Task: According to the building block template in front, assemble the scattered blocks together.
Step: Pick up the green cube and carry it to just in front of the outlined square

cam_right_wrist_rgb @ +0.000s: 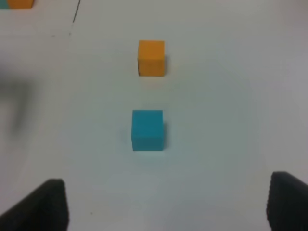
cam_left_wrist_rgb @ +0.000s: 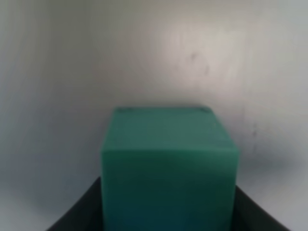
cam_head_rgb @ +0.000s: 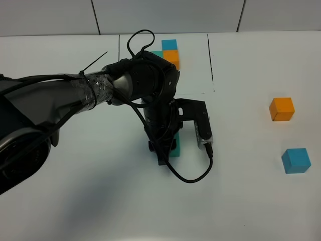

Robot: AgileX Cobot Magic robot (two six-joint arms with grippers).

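My left gripper (cam_head_rgb: pixel 168 150) is shut on the teal-green block (cam_head_rgb: pixel 176 145) near the middle of the table. The left wrist view shows that block (cam_left_wrist_rgb: pixel 168 163) close up between the dark fingers (cam_left_wrist_rgb: pixel 77 216). I cannot tell whether it rests on the table. The building block template (cam_head_rgb: pixel 170 52) sits at the back inside thin black lines, partly hidden by my left arm. The orange block (cam_head_rgb: pixel 281 109) and blue block (cam_head_rgb: pixel 296 160) lie loose at the right. My right gripper (cam_right_wrist_rgb: pixel 168 204) is open and empty, with the blue block (cam_right_wrist_rgb: pixel 147 130) and orange block (cam_right_wrist_rgb: pixel 151 57) ahead of it.
The left arm's black body and cable (cam_head_rgb: pixel 190 175) spread over the table's middle. The white table (cam_head_rgb: pixel 241 201) ends at a tiled wall (cam_head_rgb: pixel 165 15) behind the template.
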